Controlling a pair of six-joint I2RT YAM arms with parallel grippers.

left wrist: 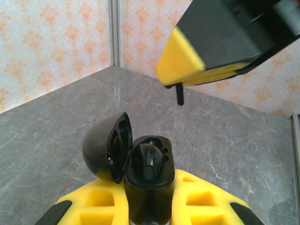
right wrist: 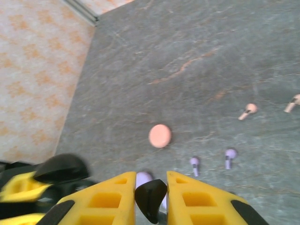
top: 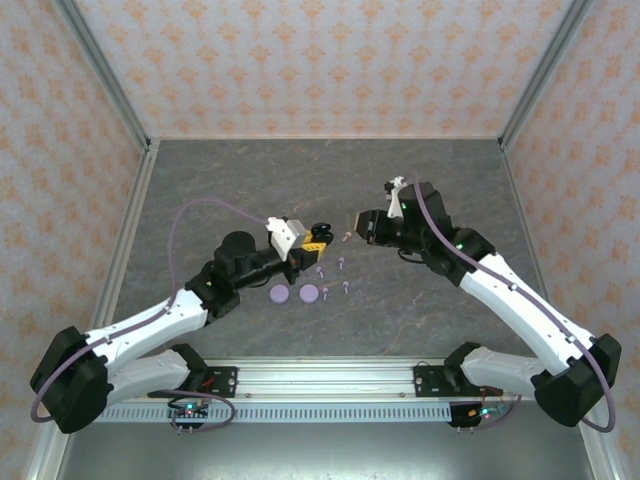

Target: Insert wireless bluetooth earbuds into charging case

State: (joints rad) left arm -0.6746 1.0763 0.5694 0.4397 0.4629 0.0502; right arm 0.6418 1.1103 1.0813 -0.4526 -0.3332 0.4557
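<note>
**Black bud pinched beside the open case**

Top view: the left gripper clamps the black charging case, and the right gripper is just beside it. Loose earbuds and two lavender discs lie on the table.

Left wrist: the case stands lid-open between yellow fingers.

Right wrist: closed fingers pinch a black earbud. A pink disc lies beyond.
</note>
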